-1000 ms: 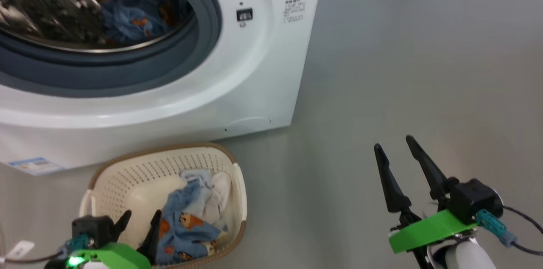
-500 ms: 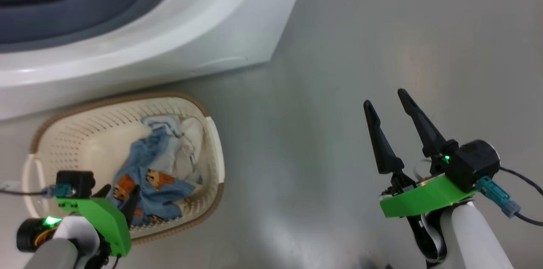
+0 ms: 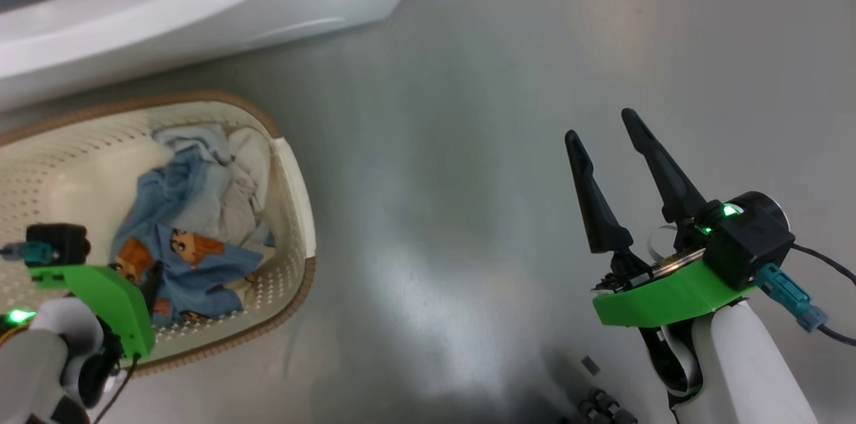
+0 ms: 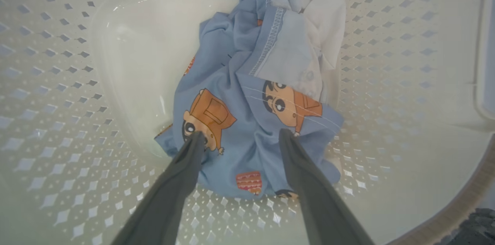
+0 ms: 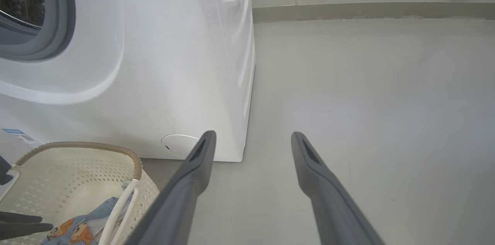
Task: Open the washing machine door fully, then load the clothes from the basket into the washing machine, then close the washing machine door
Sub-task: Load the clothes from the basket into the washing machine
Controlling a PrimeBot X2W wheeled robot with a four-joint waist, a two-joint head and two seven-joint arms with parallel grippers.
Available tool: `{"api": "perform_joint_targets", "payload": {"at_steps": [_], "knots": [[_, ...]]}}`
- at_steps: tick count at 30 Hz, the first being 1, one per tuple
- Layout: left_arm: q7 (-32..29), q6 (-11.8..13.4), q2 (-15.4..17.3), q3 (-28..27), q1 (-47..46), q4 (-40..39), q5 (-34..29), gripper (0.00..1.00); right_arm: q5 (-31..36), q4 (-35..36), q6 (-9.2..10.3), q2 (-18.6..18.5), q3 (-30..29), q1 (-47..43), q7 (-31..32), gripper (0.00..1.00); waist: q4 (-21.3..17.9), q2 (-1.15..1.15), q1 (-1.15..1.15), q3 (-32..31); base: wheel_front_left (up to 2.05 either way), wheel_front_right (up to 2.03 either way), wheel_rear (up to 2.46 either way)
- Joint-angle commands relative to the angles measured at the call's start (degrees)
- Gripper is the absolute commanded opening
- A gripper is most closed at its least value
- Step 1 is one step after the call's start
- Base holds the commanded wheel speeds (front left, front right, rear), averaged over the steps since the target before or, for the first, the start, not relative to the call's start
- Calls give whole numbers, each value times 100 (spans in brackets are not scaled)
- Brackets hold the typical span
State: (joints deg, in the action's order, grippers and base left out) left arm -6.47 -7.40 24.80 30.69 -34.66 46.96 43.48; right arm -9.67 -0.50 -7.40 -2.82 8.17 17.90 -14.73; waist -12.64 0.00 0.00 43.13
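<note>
The cream basket stands on the floor in front of the white washing machine. The clothes, a light blue bundle with cartoon boys and some white cloth, lie in its right half. My left gripper is open and reaches down into the basket. Its fingertips hover just over the near end of the clothes, which lie between and beyond them. My right gripper stands open and empty over bare floor to the right. The washing machine door is out of view.
The right wrist view shows the washer's front with its grey gasket, a round flap low down and a blue label. Grey floor runs right to a wall base. The robot's base shows below.
The head camera has tilted down, so the washer slid up mostly out of the picture. My left gripper has sunk deeper into the basket, onto the clothes. The right gripper has sunk too, open.
</note>
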Motion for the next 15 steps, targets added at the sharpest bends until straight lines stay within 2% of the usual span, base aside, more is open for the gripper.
{"api": "perform_joint_targets", "payload": {"at_steps": [1,15], "knots": [[59,-8,253,-110,-58,11,48,100,37,153,-9,-6,90,-44,-27,100,-98,0,0,257,0,0,0],[-34,-9,399,510,-897,559,549,100,61,371,-9,-6,2,26,-27,100,-111,0,0,915,0,0,0]]}}
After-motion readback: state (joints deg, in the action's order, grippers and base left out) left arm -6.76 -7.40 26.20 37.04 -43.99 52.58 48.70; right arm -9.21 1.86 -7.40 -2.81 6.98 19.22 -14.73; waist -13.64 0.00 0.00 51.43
